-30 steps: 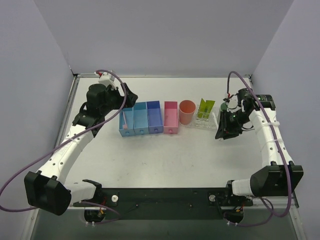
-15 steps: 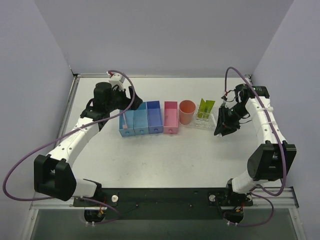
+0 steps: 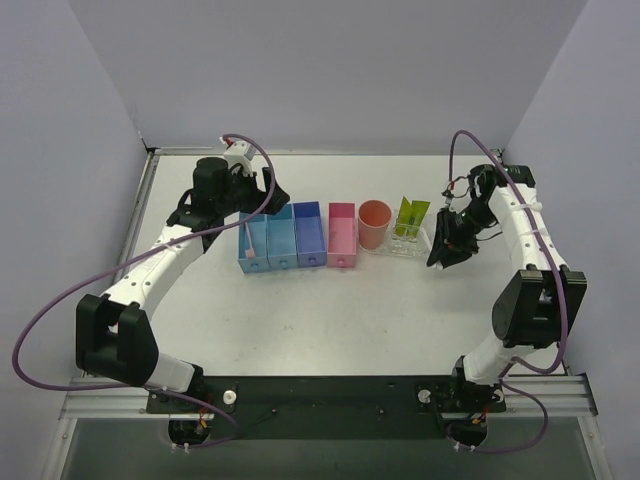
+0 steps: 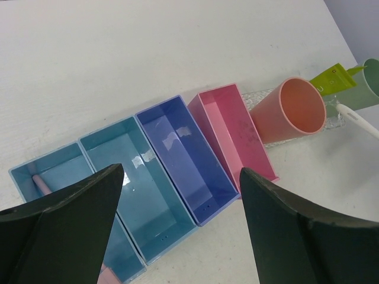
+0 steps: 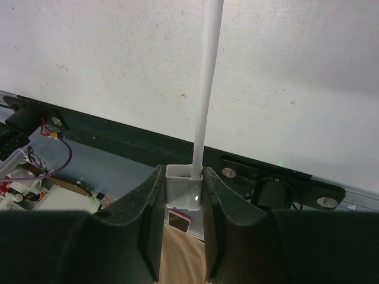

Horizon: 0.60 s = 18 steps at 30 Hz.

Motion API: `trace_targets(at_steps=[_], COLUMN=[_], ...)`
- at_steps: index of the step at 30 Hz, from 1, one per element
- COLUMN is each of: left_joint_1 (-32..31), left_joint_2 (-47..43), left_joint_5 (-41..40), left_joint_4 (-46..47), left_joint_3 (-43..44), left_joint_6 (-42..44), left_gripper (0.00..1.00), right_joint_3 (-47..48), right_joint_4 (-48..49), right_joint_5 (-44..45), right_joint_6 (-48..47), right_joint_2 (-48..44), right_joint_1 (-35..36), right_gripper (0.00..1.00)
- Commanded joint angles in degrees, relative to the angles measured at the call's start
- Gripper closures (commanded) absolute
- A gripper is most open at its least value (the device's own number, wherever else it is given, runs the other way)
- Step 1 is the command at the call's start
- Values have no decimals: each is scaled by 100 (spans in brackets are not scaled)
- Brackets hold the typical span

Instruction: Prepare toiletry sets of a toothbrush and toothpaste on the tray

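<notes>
While the left hand (image 4: 180, 171) hangs above the row of bins with its fingers spread wide and nothing between them, the right hand (image 5: 182, 174) is pinched narrow on a toothbrush (image 5: 207, 89). It grips the white handle near one end, so the stick runs straight out from the fingers. Seen from the left wrist, the brush's free end sits just beside the clear tray (image 3: 405, 250), near a green cup (image 4: 372, 80); whether it touches the tray I cannot tell. A lime-yellow toothpaste (image 3: 411, 216) tube leans on the tray, just beside an orange cup (image 3: 375, 222). The print on the tube is too small to read. A second toothbrush (image 4: 40, 182), pink at its tip, lies in the pale blue bin (image 4: 65, 165) at the left end of the row on the desk (image 3: 330, 310).
</notes>
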Motion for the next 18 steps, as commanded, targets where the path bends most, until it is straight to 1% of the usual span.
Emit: trace_targets(at_steps=[1,10,18], left_joint_1=[45,45,53], left_joint_2=[45,159,256], left_joint_5=[109,100,82], left_joint_4=[332,341,350], left_joint_3=[298,385,447], left_joint_6=[65,56,56], left_gripper=[11,10,11], right_joint_3=[321,365,619], right_joint_4=[-343,-343,-335], right_joint_5=[-218,-289,-500], right_joint_6=[-37,-11,15], right_joint_2=[261,481,815], right_joint_1=[-53,-105,-158], right_gripper=[100,100,100])
